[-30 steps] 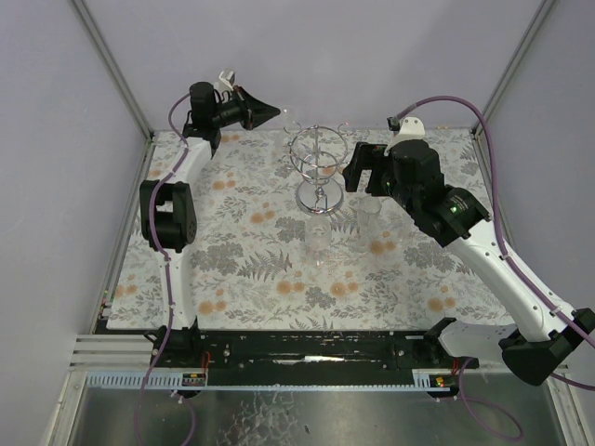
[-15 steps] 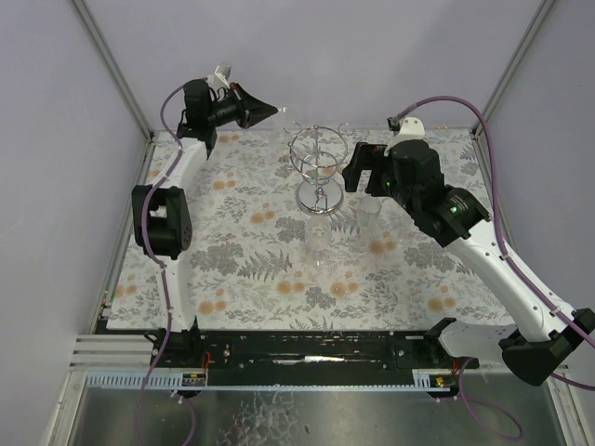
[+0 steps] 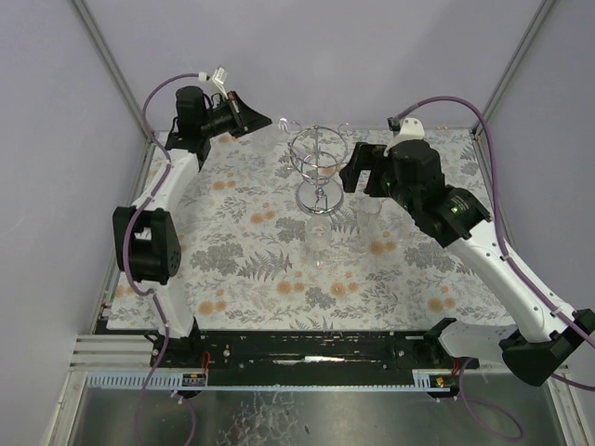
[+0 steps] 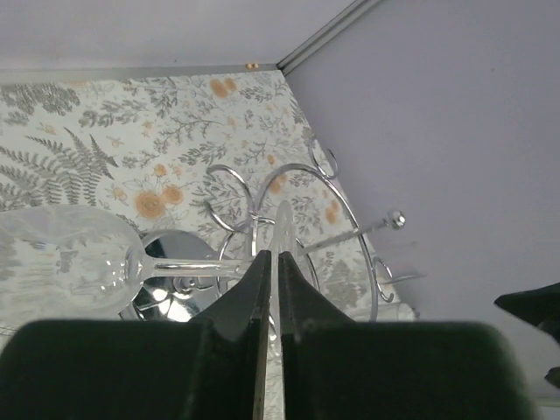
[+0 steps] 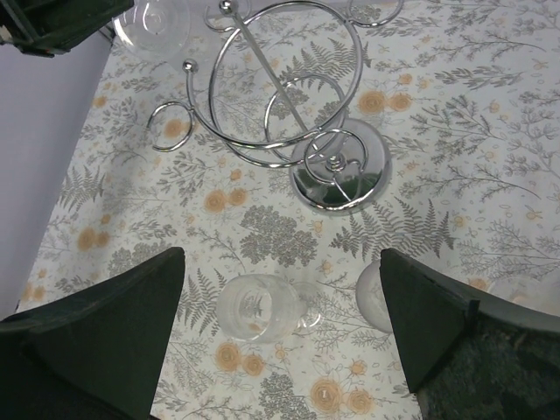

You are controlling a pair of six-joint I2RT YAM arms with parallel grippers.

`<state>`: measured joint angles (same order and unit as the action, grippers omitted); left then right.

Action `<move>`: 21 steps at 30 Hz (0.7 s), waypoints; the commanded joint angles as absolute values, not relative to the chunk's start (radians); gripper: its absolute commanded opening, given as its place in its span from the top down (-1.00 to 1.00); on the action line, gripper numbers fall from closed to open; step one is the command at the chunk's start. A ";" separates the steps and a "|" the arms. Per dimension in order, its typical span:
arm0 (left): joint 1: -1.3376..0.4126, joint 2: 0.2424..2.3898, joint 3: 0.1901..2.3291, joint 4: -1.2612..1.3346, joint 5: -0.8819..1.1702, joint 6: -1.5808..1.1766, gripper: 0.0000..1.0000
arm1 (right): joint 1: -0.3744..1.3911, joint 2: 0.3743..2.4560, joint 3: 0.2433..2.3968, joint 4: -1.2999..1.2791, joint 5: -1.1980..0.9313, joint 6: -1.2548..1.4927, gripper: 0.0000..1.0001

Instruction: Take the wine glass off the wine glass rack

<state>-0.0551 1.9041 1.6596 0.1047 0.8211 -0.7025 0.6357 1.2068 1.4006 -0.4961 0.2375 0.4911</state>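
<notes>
The chrome wine glass rack stands at the back middle of the table and also shows in the right wrist view and the left wrist view. My left gripper is shut on the foot of a clear wine glass, held upside down in the air. The glass lies just left of the rack's top rings. I cannot tell whether it touches the wire. My right gripper hangs open and empty right of the rack, above the table.
Two more wine glasses stand upright on the floral table cover in front of the rack, one in the middle and one to its right. The enclosure's walls stand close behind the rack.
My left arm has swung to the left and drawn its gripper and the glass slightly back from the rack's rings. The right arm has barely moved.
</notes>
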 commanded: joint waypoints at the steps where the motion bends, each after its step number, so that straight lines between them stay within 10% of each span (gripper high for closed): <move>1: -0.102 1.728 1.606 0.117 0.756 -0.420 1.00 | 0.641 1.212 1.475 -0.465 0.190 0.519 -0.98; 21: -0.482 1.275 1.403 -0.194 0.579 0.782 1.00 | 0.391 1.422 1.991 -0.734 -0.036 0.620 -0.98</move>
